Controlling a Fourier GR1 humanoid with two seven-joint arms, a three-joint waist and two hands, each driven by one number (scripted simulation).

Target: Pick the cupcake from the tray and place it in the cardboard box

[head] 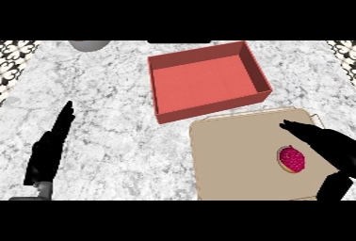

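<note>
Just right hand over cupcake

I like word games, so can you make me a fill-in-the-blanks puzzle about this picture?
1. The cupcake has ____ frosting.
2. The cupcake sits on the tan ____.
3. The red box has ____ inside it.
4. The right hand reaches over the tray; the ____ hand rests on the counter.

Answers: pink, tray, nothing, left
</note>
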